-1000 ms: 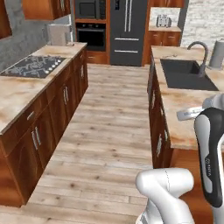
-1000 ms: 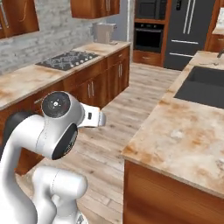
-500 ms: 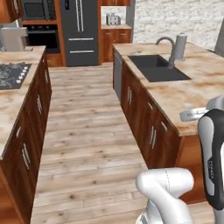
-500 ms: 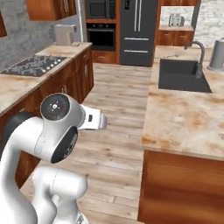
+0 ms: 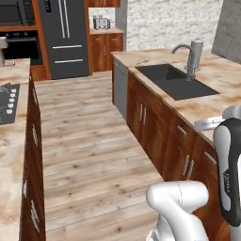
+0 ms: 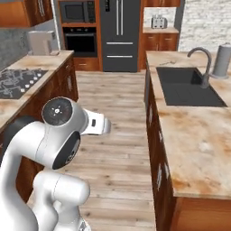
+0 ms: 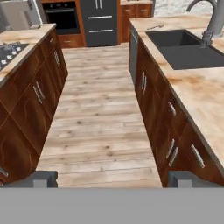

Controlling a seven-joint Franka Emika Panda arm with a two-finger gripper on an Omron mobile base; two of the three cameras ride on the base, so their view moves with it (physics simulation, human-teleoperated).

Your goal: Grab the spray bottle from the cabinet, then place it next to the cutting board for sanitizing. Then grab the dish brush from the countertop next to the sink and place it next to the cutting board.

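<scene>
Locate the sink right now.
The sink is set in the countertop right of the aisle in all views, faucet on its far-right side, ahead of the open gripper.

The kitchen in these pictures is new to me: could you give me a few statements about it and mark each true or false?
1. The gripper is open and holds nothing. True.
2. The sink is full of dishes. False: its dark basin looks empty.
3. A curved grey faucet stands at the sink. True.
4. The floor between the counters is white tile. False: it is pale wooden planks.
5. A gas cooktop lies in the counter across the aisle from the sink. True.
6. The refrigerator at the far end stands wide open. False: its dark doors are shut.
</scene>
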